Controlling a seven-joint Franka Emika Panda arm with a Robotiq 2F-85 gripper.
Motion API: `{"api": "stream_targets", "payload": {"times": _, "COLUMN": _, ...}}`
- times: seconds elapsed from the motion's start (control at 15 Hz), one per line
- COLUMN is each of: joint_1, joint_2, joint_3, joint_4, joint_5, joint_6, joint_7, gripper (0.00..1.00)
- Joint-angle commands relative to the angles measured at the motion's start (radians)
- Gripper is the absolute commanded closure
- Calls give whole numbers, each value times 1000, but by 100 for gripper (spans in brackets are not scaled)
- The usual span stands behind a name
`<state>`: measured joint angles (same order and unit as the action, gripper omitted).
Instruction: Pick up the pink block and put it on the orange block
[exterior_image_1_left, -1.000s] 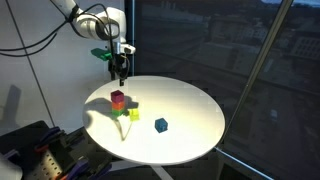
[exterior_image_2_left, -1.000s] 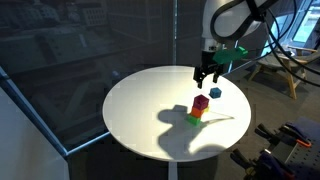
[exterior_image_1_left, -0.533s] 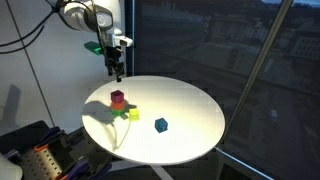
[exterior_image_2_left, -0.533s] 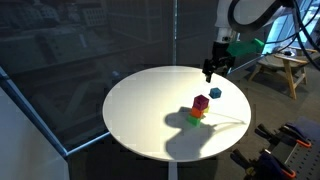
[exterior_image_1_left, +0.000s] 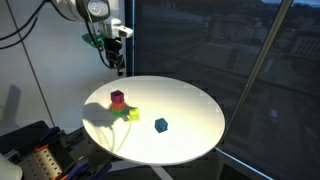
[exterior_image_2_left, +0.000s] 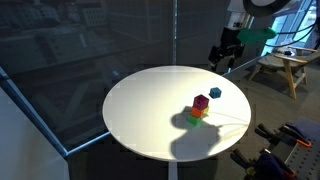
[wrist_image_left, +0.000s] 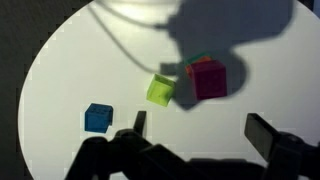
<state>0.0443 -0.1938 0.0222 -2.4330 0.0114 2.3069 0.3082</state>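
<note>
The pink block (exterior_image_1_left: 118, 96) sits on top of the orange block (exterior_image_1_left: 118, 105) on the round white table (exterior_image_1_left: 190, 100). The stack also shows in an exterior view, pink block (exterior_image_2_left: 200, 102) over orange block (exterior_image_2_left: 199, 111). In the wrist view the pink block (wrist_image_left: 207, 78) shows; the orange block is mostly hidden beneath it. My gripper (exterior_image_1_left: 117, 62) hangs high above the table, near the stack, open and empty. It also shows in an exterior view (exterior_image_2_left: 222, 62) and in the wrist view (wrist_image_left: 200, 128).
A yellow-green cube (exterior_image_1_left: 131, 114) lies right beside the stack, also in the wrist view (wrist_image_left: 160, 90). A blue cube (exterior_image_1_left: 160, 125) lies apart from them, also in the wrist view (wrist_image_left: 97, 118) and in an exterior view (exterior_image_2_left: 214, 92). Glass panes stand behind the table.
My gripper has risen and drawn back from above the stack toward the table's edge. The blocks have not moved.
</note>
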Motion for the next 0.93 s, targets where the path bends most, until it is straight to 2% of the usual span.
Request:
{"api": "stream_targets", "payload": {"times": 0.0, "joint_1": -21, "joint_2": -44, "joint_3": 1, "joint_4": -6, "joint_5": 25, "joint_6": -25, "joint_7": -22, "gripper": 0}}
{"api": "stream_targets", "payload": {"times": 0.2, "joint_1": -19, "joint_2": -49, "joint_3": -2, "joint_4": -2, "joint_5": 27, "joint_6": -44, "joint_7": -81, "gripper": 0}}
{"api": "stream_targets", "payload": {"times": 0.6, "joint_1": -13, "joint_2": -42, "joint_3": -10, "joint_4": 22, "joint_5": 38, "joint_6": -155, "joint_7": -244, "gripper": 0}}
{"api": "stream_targets", "payload": {"times": 0.87, "joint_1": -18, "joint_2": -26, "joint_3": 3, "joint_4": 7, "joint_5": 18, "joint_6": -124, "joint_7": -209, "gripper": 0}}
